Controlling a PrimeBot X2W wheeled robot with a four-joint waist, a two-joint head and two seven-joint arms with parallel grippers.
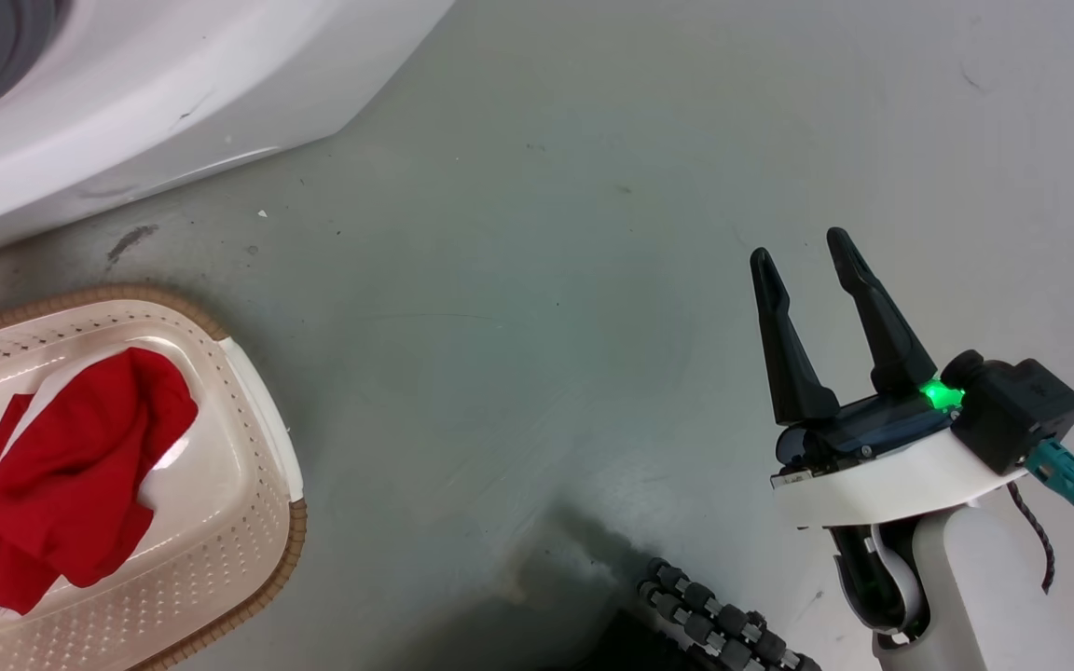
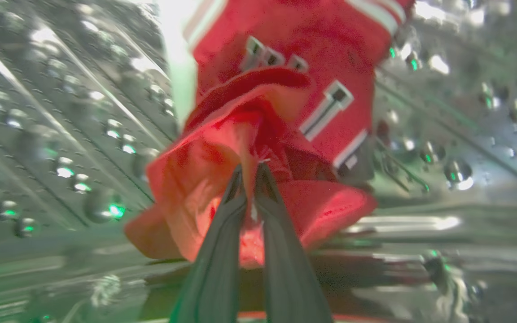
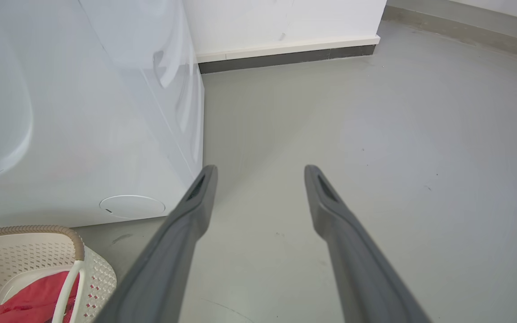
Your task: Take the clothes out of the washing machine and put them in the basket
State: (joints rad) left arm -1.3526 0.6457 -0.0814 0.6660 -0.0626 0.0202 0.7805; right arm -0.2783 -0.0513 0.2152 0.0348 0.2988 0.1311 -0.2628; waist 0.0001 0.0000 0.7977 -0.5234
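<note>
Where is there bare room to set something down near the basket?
Bare grey floor stretches between the washing machine, the basket and the right gripper, jaws open. Inside the basket, only a cream strip beside the red garment is free. The drum is crowded: the left gripper is shut on a striped jersey.

My head cam looks steeply down on grey floor (image 1: 537, 326), basket (image 1: 253, 559) at left. My left wrist cam sits deep inside drum (image 2: 61, 112), very near red garment (image 2: 258, 116). My right wrist cam looks low along floor toward far wall (image 3: 285, 18); shares basket, washing machine (image 1: 173, 93) front with head cam.
</note>
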